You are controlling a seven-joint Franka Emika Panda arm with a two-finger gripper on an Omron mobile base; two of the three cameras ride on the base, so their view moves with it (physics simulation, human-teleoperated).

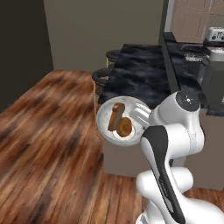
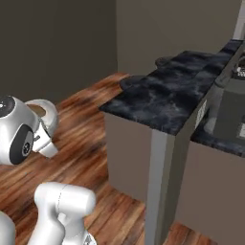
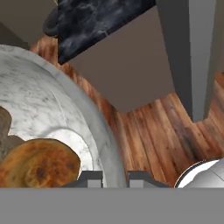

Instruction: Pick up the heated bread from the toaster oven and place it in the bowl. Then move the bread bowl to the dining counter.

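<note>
Closest to the base, the white arm bends forward and carries the bowl [image 1: 106, 114] in the air above the wooden floor [image 1: 48, 131], off the near end of the dining counter [image 1: 140, 76]. In the hand view the gripper [image 3: 114, 177] is clenched on the rim of the bowl [image 3: 98, 127], one dark finger tip [image 3: 89, 177] inside the wall and the other outside it. The white-grey speckled bowl is tilted toward the left base camera, so its inside shows. In it lies the heated bread [image 1: 124, 127], a small round golden-orange piece, resting low against the bowl's wall; in the hand view it sits just beside the inner finger tip [image 3: 39, 162]. Touching it stands a darker brown bread slice [image 1: 115, 116], leaning upright on its far side. Beyond the bowl, the dining counter is a long black slab with white veins on a plain grey-brown base [image 2: 127, 153]. Two round black stools [image 1: 101, 75] stand along its left edge. Further back, past a raised divider, a grey appliance [image 2: 232, 107] sits on a lower worktop, and a small white toaster [image 1: 215, 35] shows at the far right.
</note>
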